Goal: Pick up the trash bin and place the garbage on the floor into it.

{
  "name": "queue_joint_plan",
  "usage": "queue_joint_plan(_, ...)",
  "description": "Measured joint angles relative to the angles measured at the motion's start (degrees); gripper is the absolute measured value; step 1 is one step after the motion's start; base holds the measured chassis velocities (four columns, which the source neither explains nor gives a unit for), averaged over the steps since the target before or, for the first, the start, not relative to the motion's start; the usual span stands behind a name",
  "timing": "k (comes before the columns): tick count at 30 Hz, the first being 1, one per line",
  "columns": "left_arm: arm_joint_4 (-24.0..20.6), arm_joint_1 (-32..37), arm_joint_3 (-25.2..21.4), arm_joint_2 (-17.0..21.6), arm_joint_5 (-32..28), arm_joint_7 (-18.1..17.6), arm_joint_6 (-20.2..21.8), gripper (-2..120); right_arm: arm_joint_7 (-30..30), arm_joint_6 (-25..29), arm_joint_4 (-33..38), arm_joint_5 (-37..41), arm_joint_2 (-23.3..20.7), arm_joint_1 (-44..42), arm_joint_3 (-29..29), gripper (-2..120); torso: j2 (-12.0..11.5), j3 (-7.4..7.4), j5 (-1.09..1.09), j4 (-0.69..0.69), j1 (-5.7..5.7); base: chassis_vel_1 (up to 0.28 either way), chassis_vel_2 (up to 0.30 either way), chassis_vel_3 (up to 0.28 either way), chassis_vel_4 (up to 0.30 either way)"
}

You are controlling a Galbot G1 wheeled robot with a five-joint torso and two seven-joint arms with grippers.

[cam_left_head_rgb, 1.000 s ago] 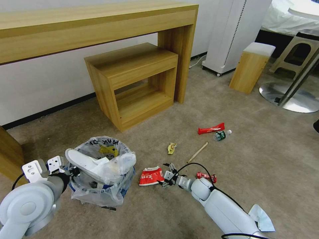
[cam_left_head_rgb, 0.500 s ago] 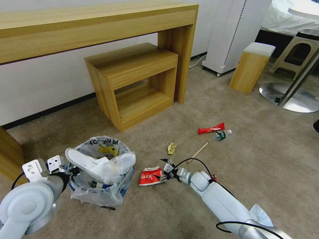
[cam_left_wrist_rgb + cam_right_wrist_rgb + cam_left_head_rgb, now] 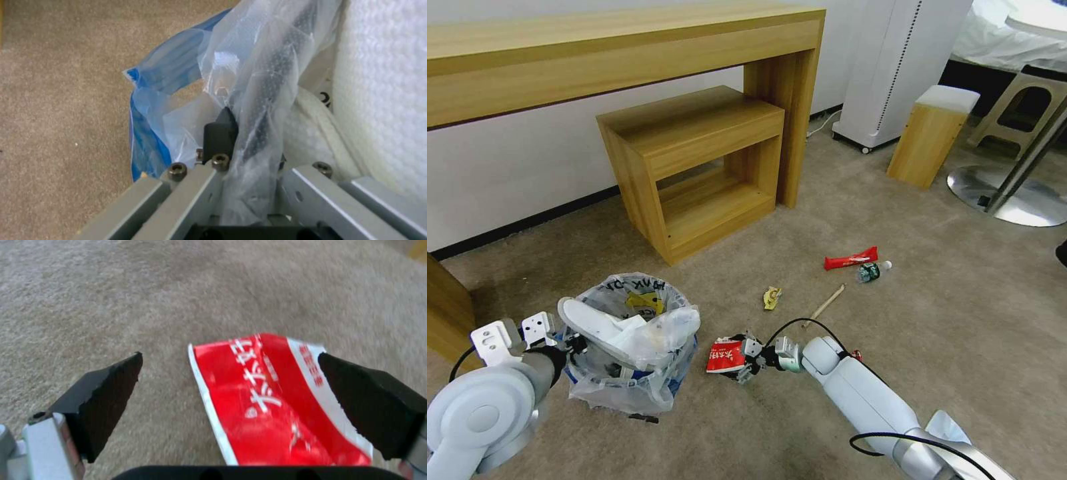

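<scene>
Red packet (image 3: 285, 400) lies between your right claw's (image 3: 236, 400) spread fingers; left claw (image 3: 242, 156) pinches the bin (image 3: 627, 373) rim.

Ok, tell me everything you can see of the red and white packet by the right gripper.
The red and white packet is a flat, glossy wrapper, mostly red with white printed characters and a white band along one edge. It looks slightly crumpled and lies flat on the floor, to the right of the trash bin and apart from it. The right gripper is at the packet's near end, its open fingers straddling it without closing on it.
</scene>
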Motion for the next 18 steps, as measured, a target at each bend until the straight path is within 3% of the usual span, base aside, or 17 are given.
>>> queue_joint_plan(7, 0.05, -0.2, 0.38, 0.01, 0.47, 0.0, -0.01, 0, 7.15, -9.01, 2.76, 10.66, -2.32, -2.81, -0.57, 100, 0.0, 0.0, 0.0, -0.01, 0.0, 0.0, 0.0, 0.0, 0.0)
queue_joint_plan(10, 0.21, -0.41, 0.77, 0.01, 0.79, 0.01, -0.02, 0, 13.21, -13.87, 4.13, 16.24, -3.73, -4.76, -0.24, 100, 0.0, 0.0, 0.01, -0.01, 0.0, 0.0, 0.0, 0.0, 0.0)
queue_joint_plan(18, 0.26, -0.64, 1.68, 0.01, 1.34, 0.02, -0.05, 0, 14.77, -18.86, 4.59, 23.21, -4.93, -5.64, 0.26, 100, 0.0, 0.0, 0.01, -0.01, 0.0, 0.0, 0.0, 0.0, 0.0)
